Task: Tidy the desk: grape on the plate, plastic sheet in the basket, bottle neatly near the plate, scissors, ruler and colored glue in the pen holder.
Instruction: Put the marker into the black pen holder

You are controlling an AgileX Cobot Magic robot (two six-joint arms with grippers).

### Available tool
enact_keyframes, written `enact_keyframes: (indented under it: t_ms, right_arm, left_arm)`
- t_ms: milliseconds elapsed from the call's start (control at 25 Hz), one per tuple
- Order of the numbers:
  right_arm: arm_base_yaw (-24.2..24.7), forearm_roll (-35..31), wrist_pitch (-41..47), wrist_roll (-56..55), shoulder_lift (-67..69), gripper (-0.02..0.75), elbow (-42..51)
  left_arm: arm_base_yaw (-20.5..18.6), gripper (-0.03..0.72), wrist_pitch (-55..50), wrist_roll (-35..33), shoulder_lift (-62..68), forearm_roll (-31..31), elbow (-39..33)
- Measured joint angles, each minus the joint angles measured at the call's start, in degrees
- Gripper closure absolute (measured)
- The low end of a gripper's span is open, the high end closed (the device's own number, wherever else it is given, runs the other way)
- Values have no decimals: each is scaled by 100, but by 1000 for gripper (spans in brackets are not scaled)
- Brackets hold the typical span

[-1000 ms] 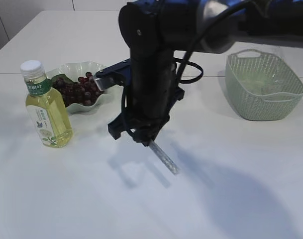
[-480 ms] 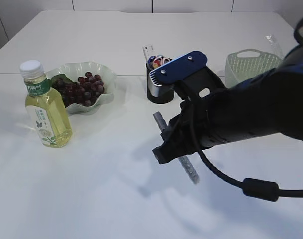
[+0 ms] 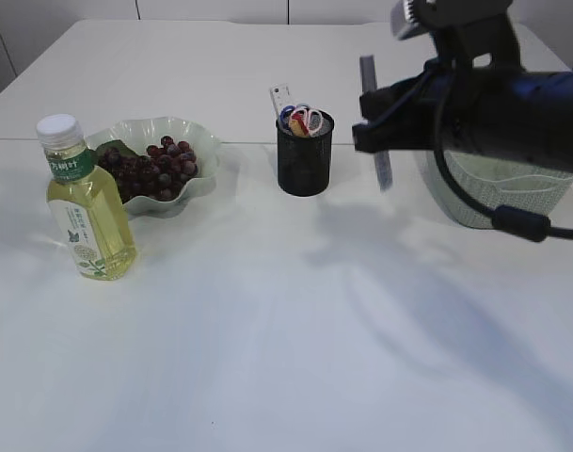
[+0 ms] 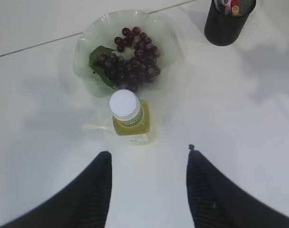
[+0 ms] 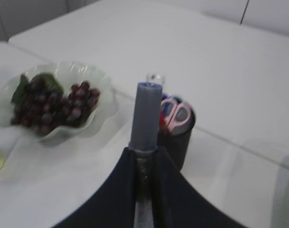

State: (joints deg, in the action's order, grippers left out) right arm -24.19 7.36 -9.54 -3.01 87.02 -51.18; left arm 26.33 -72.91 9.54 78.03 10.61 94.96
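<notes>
White table (image 3: 267,358), seam line across far part; pale panelled wall (image 3: 211,9) behind.

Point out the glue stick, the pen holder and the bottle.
glue stick (image 5: 147,114), right wrist view, grey cap end.
pen holder (image 3: 305,160), exterior view, black mesh wall.
bottle (image 4: 125,104), left wrist view, white cap.

Lighting: bright, even, diffuse from above. White desk (image 3: 267,330) carries soft grey shadows, broadest toward the lower right of the exterior view. Right wrist view: blurred throughout; pale green scalloped plate (image 5: 99,111) of dark grapes smeared. Left wrist view: sharp, slightly washed out.
</notes>
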Motion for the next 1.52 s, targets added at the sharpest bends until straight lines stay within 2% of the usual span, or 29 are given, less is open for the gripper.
enact_keyframes:
  t_ms: [80, 200, 520, 880, 1160, 1520]
  right_arm:
    - [270, 13, -528, 0, 134, 695, -121]
    - [490, 13, -852, -13, 572, 695, -606]
    - [493, 26, -1091, -13, 2079, 695, -2290]
    - [493, 16, -1011, -13, 3400, 695, -3803]
    - [493, 16, -647, -2, 3800, 695, -4338]
    - [493, 16, -415, -2, 3952, 692, -4340]
  left_arm:
    - [0, 317, 0, 0, 3, 11, 0]
    - [0, 317, 10, 0, 13, 158, 0]
    - [0, 317, 279, 0, 13, 664, 0]
    - [0, 317, 279, -4, 13, 715, 0]
    - [0, 317, 247, -4, 13, 723, 0]
    - [0, 317, 107, -4, 13, 737, 0]
